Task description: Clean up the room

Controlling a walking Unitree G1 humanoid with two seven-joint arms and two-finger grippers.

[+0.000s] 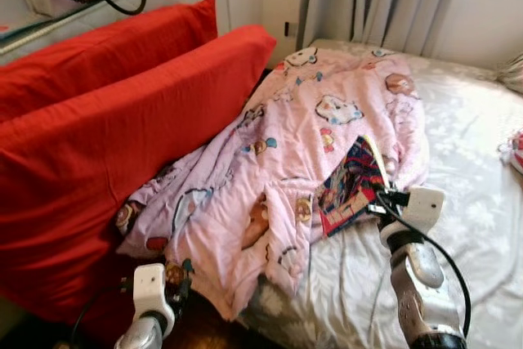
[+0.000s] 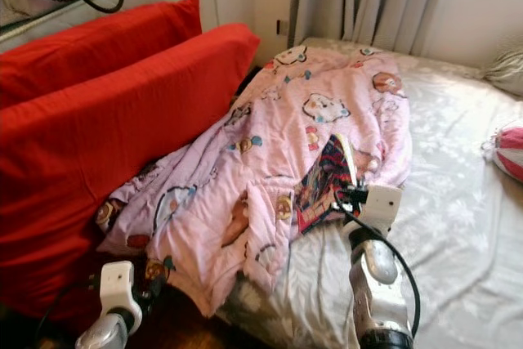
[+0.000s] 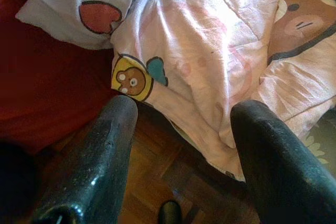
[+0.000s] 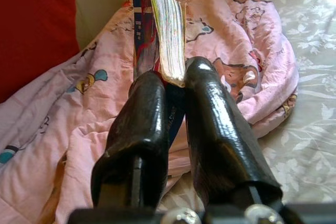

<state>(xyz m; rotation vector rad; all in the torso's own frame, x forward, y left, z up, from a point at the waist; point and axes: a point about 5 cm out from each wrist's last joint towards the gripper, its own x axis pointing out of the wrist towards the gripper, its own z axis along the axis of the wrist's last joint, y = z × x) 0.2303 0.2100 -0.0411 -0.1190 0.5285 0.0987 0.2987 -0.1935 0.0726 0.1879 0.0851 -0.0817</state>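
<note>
on the bed [image 1: 458, 226] | right pincer [image 4: 176, 80] clamps book [image 1: 353, 181] over pink blanket [image 1: 286, 145] | left pincer [image 3: 181, 114] spread, low

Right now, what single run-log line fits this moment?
right tool: shut on book | left tool: open, over floor near pink blanket edge | bed: blanket crumpled

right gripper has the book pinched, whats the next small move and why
Probably lift the book straight up off the pink quilt: the right gripper is shut on its lower edge, but it seems to lean on the folds.
</note>
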